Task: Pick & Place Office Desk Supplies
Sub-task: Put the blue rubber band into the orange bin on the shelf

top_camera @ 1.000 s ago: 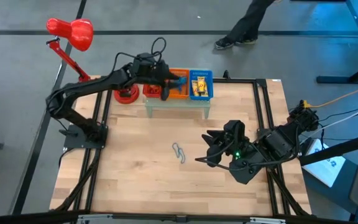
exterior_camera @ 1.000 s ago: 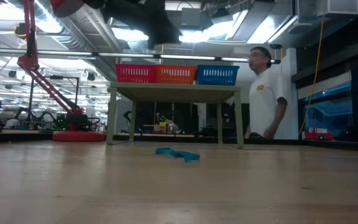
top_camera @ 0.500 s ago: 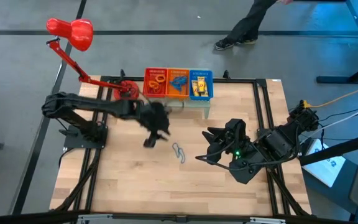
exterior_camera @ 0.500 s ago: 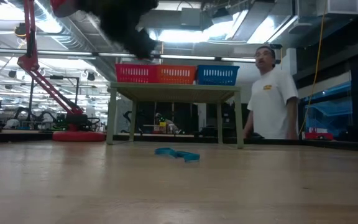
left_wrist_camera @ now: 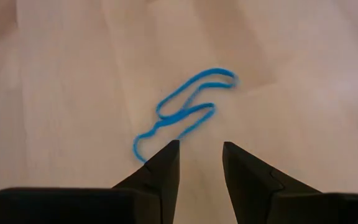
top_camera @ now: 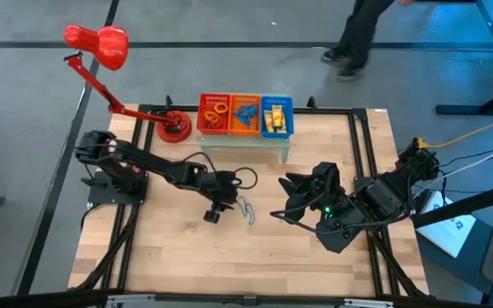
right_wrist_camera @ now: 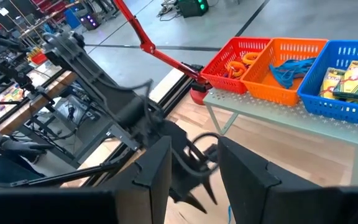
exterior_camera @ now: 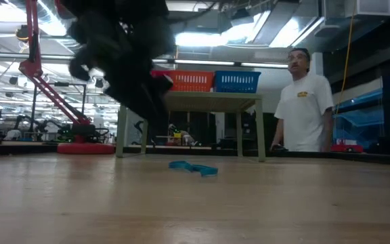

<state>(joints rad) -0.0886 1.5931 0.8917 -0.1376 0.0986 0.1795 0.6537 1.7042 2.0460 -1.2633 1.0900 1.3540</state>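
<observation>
a wiry loop (left_wrist_camera: 182, 112) lies on the table (left_wrist_camera: 303, 74) just ahead of the left gripper (left_wrist_camera: 199, 163), whose jaws stand apart above it.

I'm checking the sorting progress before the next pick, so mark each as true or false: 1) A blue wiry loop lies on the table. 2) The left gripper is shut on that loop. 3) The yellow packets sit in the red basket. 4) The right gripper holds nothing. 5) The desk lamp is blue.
1) True: the blue wiry loop lies flat on the wooden table.
2) False: the left gripper hovers open beside the loop, not gripping it.
3) False: the yellow packets are in the blue basket; the red basket holds band loops.
4) True: the right gripper is open with nothing between its fingers.
5) False: the desk lamp is red.
</observation>
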